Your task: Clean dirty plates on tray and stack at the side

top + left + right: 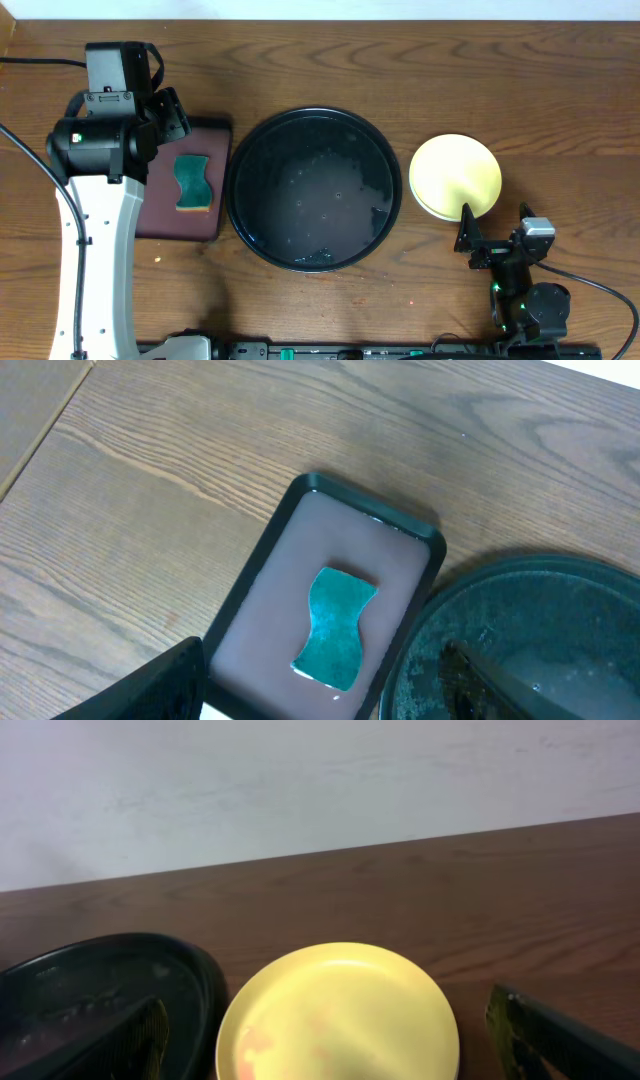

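Observation:
The large round black tray (312, 190) sits mid-table, wet, with no plate on it. A pale yellow plate (455, 175) lies right of it on the table, and a pale rim shows beneath its lower left edge. No turquoise plate shows clearly. In the right wrist view the yellow plate (340, 1015) has faint reddish marks, and the black tray (100, 990) is at its left. My right gripper (340, 1065) is open and empty, just in front of the plate; in the overhead view (493, 228) it is below the plate. My left gripper (172, 112) is open and empty above the maroon tray.
A rectangular maroon tray (205, 215) left of the black tray holds a green sponge (192, 182). The left wrist view shows the sponge (335, 625) on the maroon tray (270, 580) and the black tray's rim (420, 650) at its right. The table's far edge runs along the top.

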### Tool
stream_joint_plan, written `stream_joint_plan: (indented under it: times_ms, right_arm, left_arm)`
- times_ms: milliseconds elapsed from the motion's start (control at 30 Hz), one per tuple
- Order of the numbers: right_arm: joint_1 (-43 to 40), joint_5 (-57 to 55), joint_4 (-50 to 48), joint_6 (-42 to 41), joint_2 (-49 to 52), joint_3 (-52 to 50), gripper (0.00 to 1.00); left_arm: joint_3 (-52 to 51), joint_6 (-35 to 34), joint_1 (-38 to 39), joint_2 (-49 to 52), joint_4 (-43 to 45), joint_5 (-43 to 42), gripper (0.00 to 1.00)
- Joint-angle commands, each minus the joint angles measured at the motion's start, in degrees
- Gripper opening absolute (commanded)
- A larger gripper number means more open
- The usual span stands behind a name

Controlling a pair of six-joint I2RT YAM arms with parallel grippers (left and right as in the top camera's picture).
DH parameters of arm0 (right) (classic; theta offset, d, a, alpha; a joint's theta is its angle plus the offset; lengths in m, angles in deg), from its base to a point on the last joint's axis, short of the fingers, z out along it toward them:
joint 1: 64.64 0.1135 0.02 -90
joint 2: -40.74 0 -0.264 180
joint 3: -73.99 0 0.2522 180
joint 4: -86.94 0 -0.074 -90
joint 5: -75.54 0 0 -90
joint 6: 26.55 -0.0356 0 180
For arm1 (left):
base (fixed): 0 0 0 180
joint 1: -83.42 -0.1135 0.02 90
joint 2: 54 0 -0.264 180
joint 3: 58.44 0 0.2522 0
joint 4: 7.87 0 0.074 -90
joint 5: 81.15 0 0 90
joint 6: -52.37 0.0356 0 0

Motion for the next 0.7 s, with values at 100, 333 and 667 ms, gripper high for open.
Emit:
stream_joint_plan:
  times_ms: [100,333,667]
  right_arm:
    - [-0.2,-0.9,-0.1,-1.0,-0.5,-0.3,0.99]
    - [-0.2,-1.1,-7.8,-0.8,-0.5,-0.3,0.99]
    - [-0.3,-0.9,0.0,-0.8,-0.4,-0.3,0.99]
  left_arm:
    - [0.4,-0.5,-0.2,0.1,-0.1,0.3,0.74]
    - [0.4,-0.5,-0.2,0.1,-0.1,0.3,0.74]
    - [0.4,-0.5,-0.2,0.1,-0.1,0.3,0.74]
